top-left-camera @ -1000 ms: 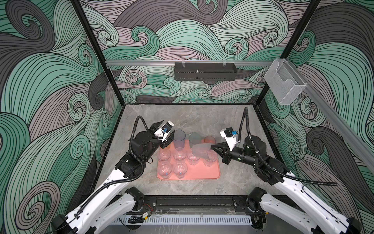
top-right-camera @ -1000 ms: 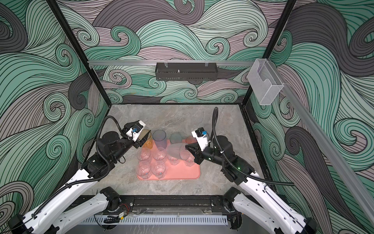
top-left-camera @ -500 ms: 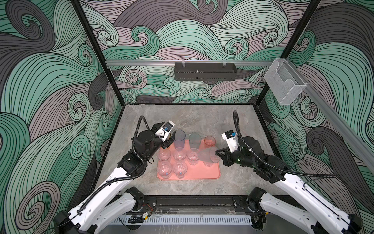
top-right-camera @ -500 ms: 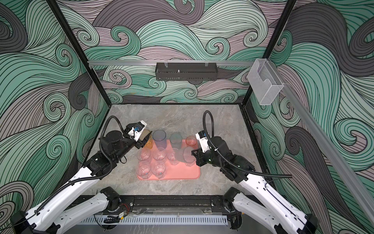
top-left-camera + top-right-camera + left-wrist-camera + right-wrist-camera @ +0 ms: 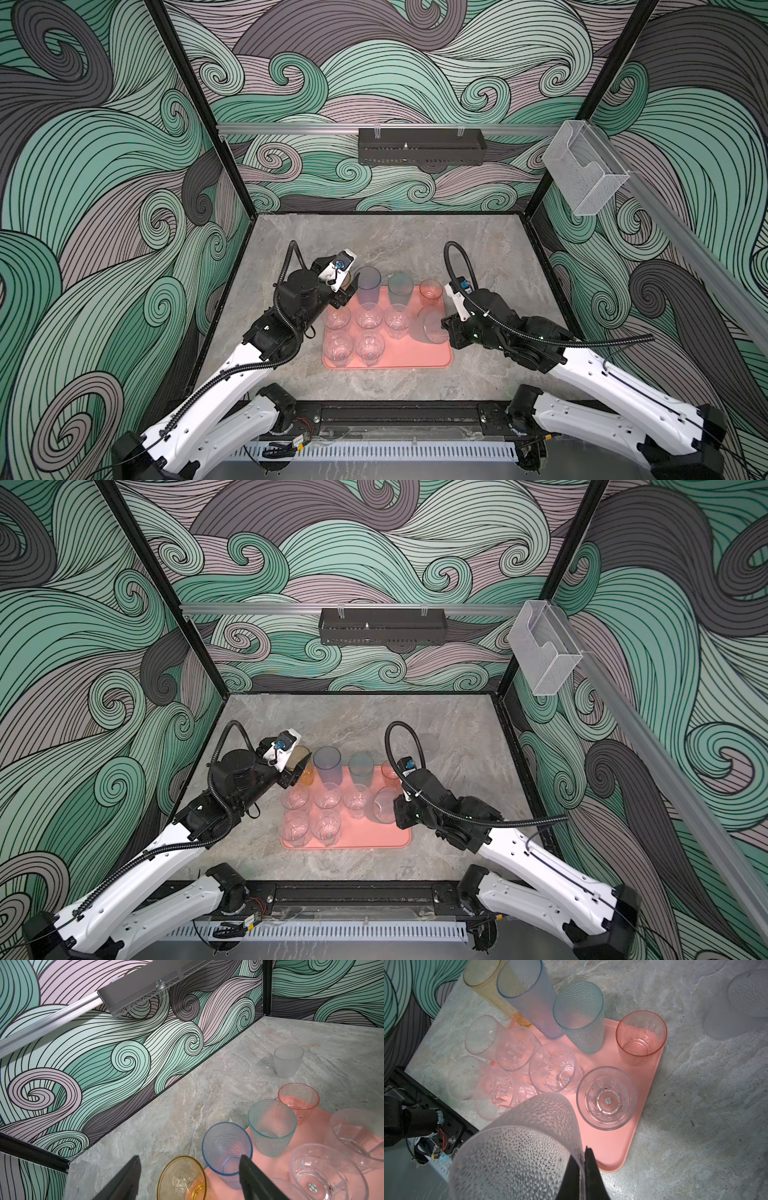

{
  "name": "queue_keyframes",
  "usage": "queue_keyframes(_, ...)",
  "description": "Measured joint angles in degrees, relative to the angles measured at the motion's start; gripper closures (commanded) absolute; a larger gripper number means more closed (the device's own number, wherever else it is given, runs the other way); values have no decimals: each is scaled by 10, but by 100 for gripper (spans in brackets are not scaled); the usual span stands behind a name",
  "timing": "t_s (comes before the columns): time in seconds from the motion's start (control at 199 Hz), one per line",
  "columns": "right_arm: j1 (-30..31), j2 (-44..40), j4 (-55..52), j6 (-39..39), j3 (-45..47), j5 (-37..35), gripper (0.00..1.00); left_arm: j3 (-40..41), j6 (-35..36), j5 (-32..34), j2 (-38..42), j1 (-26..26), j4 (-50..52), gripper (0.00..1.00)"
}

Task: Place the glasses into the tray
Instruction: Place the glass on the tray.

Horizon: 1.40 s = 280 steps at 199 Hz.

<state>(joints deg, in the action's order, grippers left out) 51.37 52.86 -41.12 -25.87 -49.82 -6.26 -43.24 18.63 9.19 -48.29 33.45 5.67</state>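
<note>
The salmon-pink tray lies mid-table. On it stand the blue-violet, teal and reddish glasses, along with several short clear ones. My right gripper is shut on the rim of a dimpled clear glass. That glass hangs tilted over the tray's right side. My left gripper stands open at the tray's far left corner. The amber glass is below, between its fingers and apart from them.
One frosted short glass stands on the bare table beyond the tray's far right corner, seen too from the right wrist. A black wall basket and a clear box hang high on the walls.
My right gripper has drawn back toward the front and turned downward, bringing the dimpled glass over the tray's right side. The left gripper has stayed open by the amber glass.
</note>
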Motion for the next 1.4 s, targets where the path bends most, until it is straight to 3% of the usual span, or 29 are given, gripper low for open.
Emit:
queue_keyframes(0.617, 130, 122, -5, -32, -11, -119, 100, 3, -8, 31, -7, 0, 14, 25)
queue_keyframes(1.404, 134, 282, 39, -31, -63, -113, 100, 3, -12, 54, -6, -6, 47, 24)
